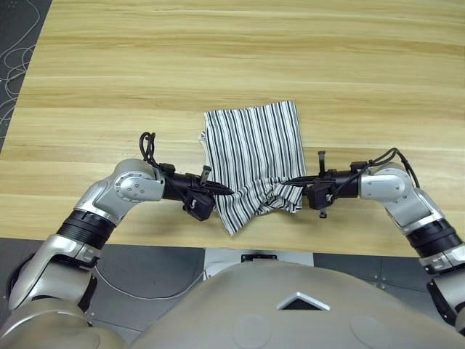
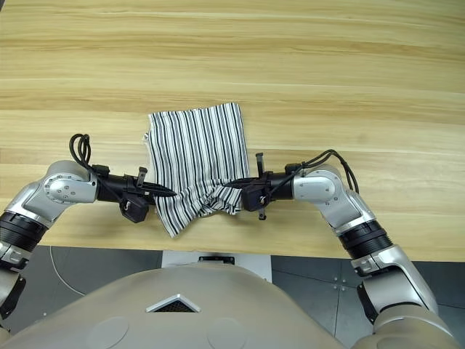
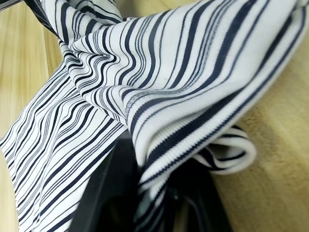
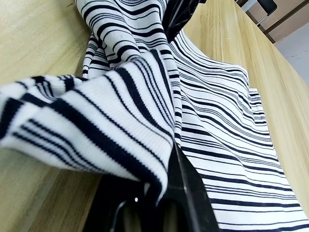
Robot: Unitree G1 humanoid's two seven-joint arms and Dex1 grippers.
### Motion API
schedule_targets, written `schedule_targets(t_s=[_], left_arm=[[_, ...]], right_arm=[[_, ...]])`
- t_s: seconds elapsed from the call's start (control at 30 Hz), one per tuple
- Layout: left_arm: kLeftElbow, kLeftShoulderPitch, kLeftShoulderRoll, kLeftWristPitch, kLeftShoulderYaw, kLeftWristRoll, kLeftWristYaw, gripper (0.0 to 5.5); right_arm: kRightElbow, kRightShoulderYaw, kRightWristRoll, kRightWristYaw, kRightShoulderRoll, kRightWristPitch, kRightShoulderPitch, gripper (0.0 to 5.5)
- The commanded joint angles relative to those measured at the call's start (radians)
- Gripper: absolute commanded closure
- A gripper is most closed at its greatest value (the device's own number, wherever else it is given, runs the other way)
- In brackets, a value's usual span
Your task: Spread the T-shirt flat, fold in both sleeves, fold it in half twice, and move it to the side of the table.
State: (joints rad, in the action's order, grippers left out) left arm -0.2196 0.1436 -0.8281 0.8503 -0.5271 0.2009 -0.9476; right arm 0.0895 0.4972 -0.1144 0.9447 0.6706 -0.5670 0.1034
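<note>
T-shirt [image 1: 253, 149], striped black and white, lies on the wooden table [image 1: 218, 58] near its front edge, midway between your two arms. It is already a narrow folded panel: the far part lies flat, while the near end is bunched and raised off the wood, one corner pointing toward the table's front edge. Your left gripper [image 1: 221, 191] is clenched on the near-left edge; the left wrist view shows cloth pinched between its black fingers [image 3: 111, 193]. Your right gripper [image 1: 292, 182] is likewise clamped on the near-right corner, ribbed hem draped over its fingers [image 4: 188, 193]. In my judgement both hold the near end in order to carry it over the far end for a half-fold. The crumpled slack between the grips is the one hindrance noted. Loose cables [image 1: 14, 51] lie on the floor off the table's left, well apart.
</note>
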Motion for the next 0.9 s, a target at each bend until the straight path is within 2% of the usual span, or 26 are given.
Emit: schedule_targets(t_s=[0.03, 0.17, 0.37, 0.47, 0.73, 0.9], left_arm=[[0.018, -0.005, 0.0, -0.015, -0.002, -0.016, -0.018, 5.38], [0.129, -0.052, -0.035, -0.203, -0.014, -0.15, -0.125, 5.38], [0.422, -0.115, -0.175, -0.567, 0.004, -0.411, -0.349, 5.38], [0.481, -0.105, -0.175, -0.671, 0.041, -0.483, -0.368, 5.38], [0.308, -0.058, -0.013, -0.634, 0.106, -0.359, -0.231, 5.38], [0.219, -0.055, 0.027, -0.588, 0.13, -0.318, -0.216, 5.38]], right_arm=[[-0.021, -0.008, 0.0, 0.007, 0.002, -0.002, 0.003, 5.4], [-0.078, -0.008, 0.085, 0.087, 0.033, 0.064, 0.001, 5.4], [-0.266, -0.024, 0.311, 0.269, 0.117, 0.332, -0.035, 5.4], [-0.299, -0.051, 0.359, 0.278, 0.105, 0.395, -0.031, 5.4], [-0.198, -0.098, 0.253, 0.119, -0.025, 0.339, 0.007, 5.4], [-0.095, -0.122, 0.176, 0.016, -0.103, 0.293, 0.059, 5.4]])
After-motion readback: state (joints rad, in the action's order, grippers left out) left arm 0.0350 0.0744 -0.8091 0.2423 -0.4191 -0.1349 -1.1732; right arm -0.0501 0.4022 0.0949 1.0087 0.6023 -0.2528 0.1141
